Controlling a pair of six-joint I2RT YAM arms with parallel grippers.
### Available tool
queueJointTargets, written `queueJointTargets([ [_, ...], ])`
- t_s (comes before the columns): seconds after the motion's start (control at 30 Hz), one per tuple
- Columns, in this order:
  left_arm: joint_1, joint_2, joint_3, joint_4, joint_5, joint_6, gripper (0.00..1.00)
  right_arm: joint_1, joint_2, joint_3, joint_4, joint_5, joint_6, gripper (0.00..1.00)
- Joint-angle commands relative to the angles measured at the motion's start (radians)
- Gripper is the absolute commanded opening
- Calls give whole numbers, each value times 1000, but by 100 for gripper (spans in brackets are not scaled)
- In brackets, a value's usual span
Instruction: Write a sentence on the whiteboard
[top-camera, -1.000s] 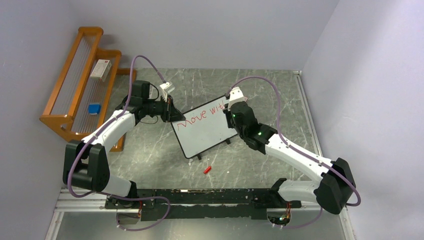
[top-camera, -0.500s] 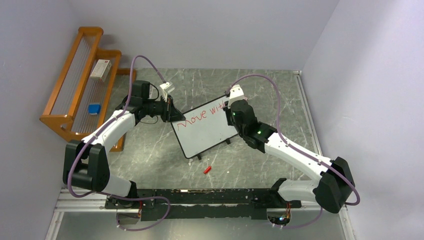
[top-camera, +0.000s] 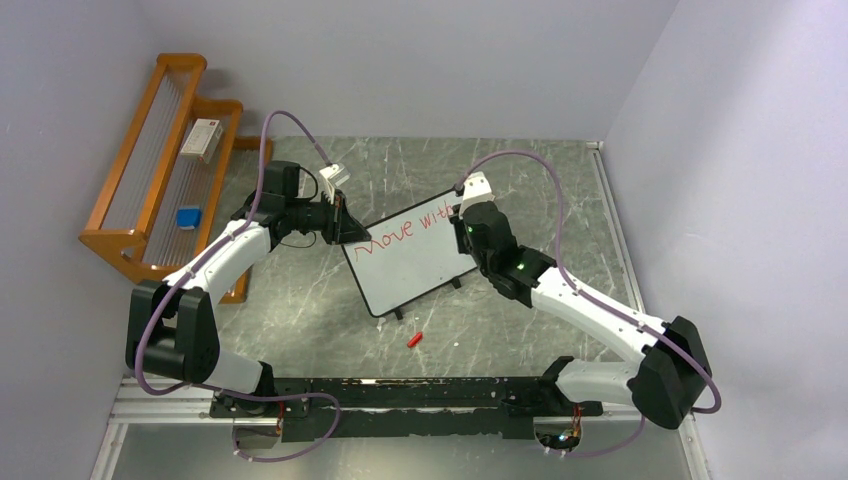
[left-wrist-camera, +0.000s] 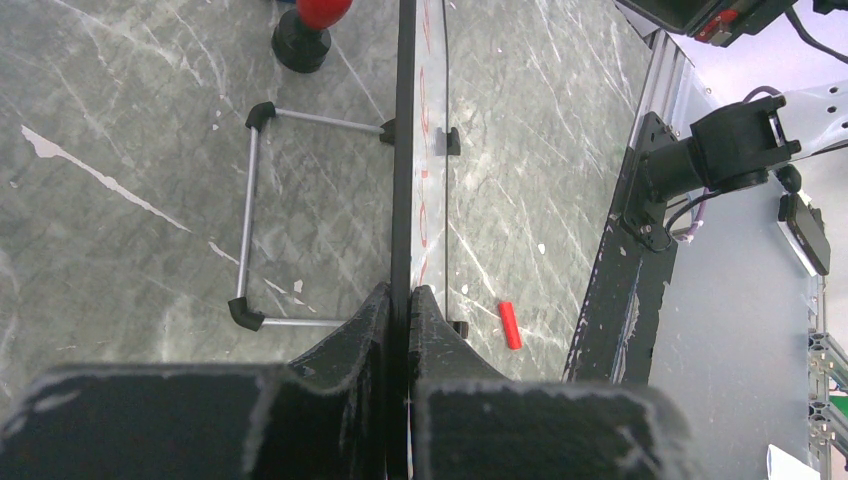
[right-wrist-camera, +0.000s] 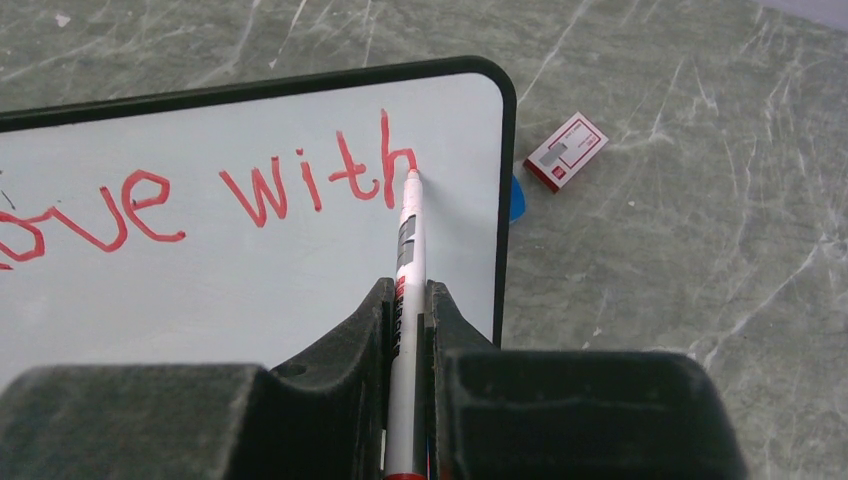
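Right wrist view: right gripper (right-wrist-camera: 408, 292) clamps marker (right-wrist-camera: 409, 225), tip touching board (right-wrist-camera: 250, 270) after "with"; left gripper (left-wrist-camera: 400, 296) pinches board's far-left corner.

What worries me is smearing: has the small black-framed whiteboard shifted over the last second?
No. The whiteboard sits unchanged relative to the small red cap nearby.

smooth whiteboard (top-camera: 410, 262), wooden rack (top-camera: 130, 180), veined tabletop (top-camera: 300, 310)
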Motion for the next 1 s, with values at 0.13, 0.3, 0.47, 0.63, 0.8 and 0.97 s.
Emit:
queueJointTargets([
  [0.13, -29, 39, -28, -80, -101, 59, 5, -9, -33, -42, -47, -15, 34, 0],
  [0.3, -28, 36, -30, -79, -103, 58, 5, -10, -47, -40, -49, -2, 31, 0],
  [0.47, -29, 25, -33, -69, -107, 49, 5, -10, -79, -22, -42, -23, 28, 0],
  [0.63, -22, -8, -41, -37, -100, 18, 18, -7, -126, -1, -52, -70, 26, 0],
  [0.8, -6, -53, -63, 46, -85, -83, 32, 6, -172, 1, -70, -97, 34, 0],
  [0.97, 13, -93, -111, 143, -63, -174, 38, 35, -211, -8, -82, -110, 53, 0],
])
